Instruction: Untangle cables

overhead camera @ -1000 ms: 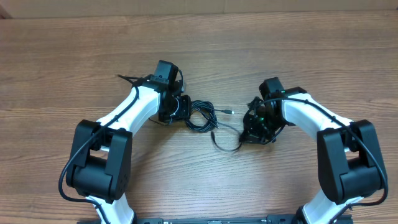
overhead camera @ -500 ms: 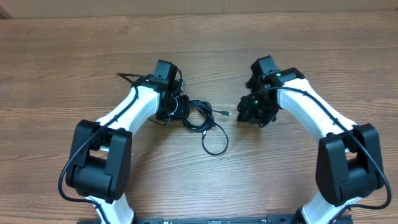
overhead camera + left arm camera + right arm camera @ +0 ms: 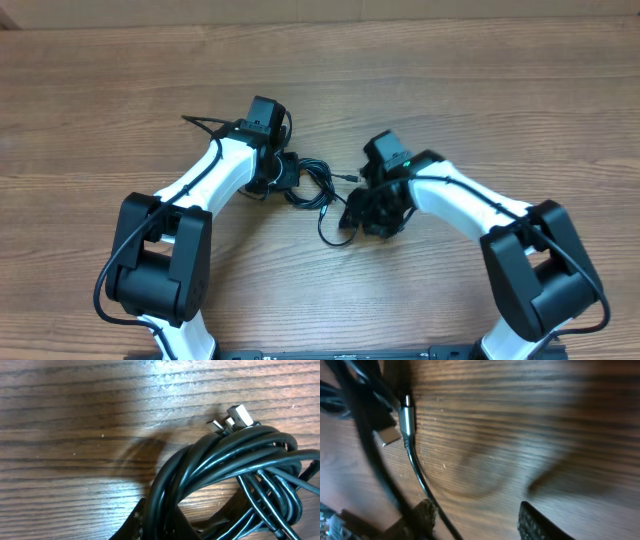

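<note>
Seen from overhead, the left end effector (image 3: 288,177) covers part of the cables (image 3: 322,195), and how its jaws stand is too small to tell. In the left wrist view the cables run off the right and bottom edges. The right wrist view is blurred, and the cables there leave through the upper left corner.

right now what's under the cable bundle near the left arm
Bare wooden table shows all around the cables. The wood directly beneath them is covered, so anything lying there can't be seen.
</note>
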Motion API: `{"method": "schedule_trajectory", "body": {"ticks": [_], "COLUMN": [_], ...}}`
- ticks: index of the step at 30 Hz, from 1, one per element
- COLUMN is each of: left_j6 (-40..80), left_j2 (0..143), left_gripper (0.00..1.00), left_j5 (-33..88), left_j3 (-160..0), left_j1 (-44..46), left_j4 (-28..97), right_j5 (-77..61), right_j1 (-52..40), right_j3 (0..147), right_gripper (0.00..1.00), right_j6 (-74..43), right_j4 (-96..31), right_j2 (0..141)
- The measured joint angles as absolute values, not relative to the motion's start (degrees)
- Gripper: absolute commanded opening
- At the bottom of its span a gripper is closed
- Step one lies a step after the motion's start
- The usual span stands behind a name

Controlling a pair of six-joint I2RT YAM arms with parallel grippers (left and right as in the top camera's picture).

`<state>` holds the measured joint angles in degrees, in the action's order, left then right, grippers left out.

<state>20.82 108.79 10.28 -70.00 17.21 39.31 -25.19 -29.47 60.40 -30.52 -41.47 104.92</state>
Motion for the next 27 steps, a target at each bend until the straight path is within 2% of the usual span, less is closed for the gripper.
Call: {"method": "schedule_trajectory", "body": {"ticks": [2, 5, 10, 12, 16, 19, 22, 27], "left_j6": [21.0, 21.0, 21.1, 21.1, 21.1, 21.1, 21.1, 20.8], "left_j2": [108.8, 108.8, 108.8, 108.8, 108.8, 108.8, 108.8, 108.8], "left_gripper": [0.14, 0.16, 0.18, 0.17, 0.17, 0.19, 0.26, 0.26], "left_j5": [9.9, 9.2, 8.7, 8.6, 8.6, 8.5, 8.4, 8.3], "left_j3": [-70.0, -70.0, -70.0, -70.0, -70.0, -70.0, -70.0, -70.0], "left_j1": [17.2, 17.0, 16.1, 16.0, 16.0, 16.0, 16.0, 16.0], "left_j4": [39.4, 39.7, 40.3, 40.3, 40.3, 40.3, 40.5, 41.3], "right_j5": [-24.6, -23.2, -21.4, -17.3, -9.0, -5.1, -3.4, -6.2], "right_j1": [-31.0, -31.9, -30.1, -27.5, -23.2, -21.5, -20.9, -20.7], "right_j3": [58.8, 58.4, 58.6, 58.9, 59.8, 61.3, 62.8, 63.9], "right_gripper": [0.29, 0.21, 0.21, 0.22, 0.22, 0.23, 0.26, 0.28], "right_j6": [-33.9, -36.8, -37.7, -37.0, -36.0, -33.7, -31.3, -28.0], "right_j4": [-39.7, -40.4, -47.8, -55.2, -59.6, -58.8, -55.7, -46.2], "right_j2": [104.9, 104.8, 104.7, 104.7, 104.7, 104.7, 104.7, 104.7]}}
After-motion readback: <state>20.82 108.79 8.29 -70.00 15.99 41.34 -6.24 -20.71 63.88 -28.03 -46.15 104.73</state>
